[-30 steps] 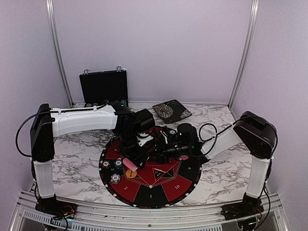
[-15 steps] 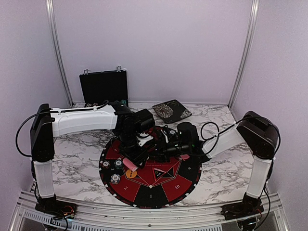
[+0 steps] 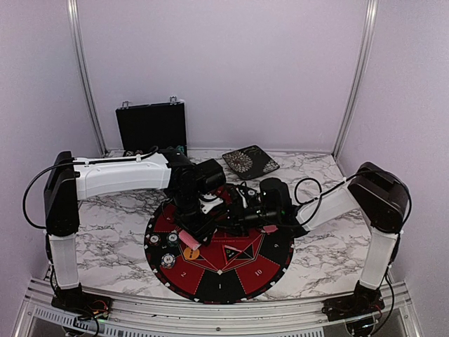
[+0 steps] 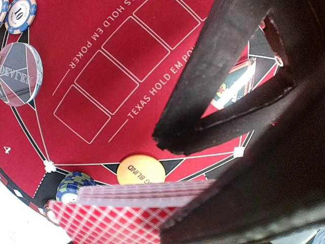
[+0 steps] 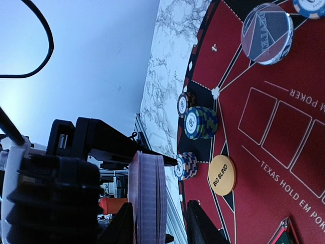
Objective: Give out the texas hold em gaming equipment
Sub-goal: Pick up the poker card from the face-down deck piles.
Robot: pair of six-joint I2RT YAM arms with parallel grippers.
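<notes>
**Drawing one card off the held deck**

The left gripper [image 3: 192, 233] is clamped on the deck of red-backed cards [image 4: 127, 218] and holds it above the near-left part of the round mat [image 4: 117, 56]. The right gripper [image 5: 159, 204] faces it from the right with its jaws apart. In the right wrist view the deck's edge lines up with the gap between the fingers, but I cannot tell whether a pad touches the cards. On the mat lie the orange Big Blind button [image 4: 141, 169], three chip stacks [image 5: 200, 122] near the rim, and the clear dealer disc [image 5: 267, 33] farther in.

The step in hand looks like pulling a card from the deck to deal it. To do that well, the right fingers should take only the outermost card, at a free edge away from the left fingers. The pull should run along the card's own plane, so the rest neither fan out nor slip loose. The cards look thin and slick, so the likely fault is several coming away together. The laying path should also pass clear of the chip stacks
</notes>
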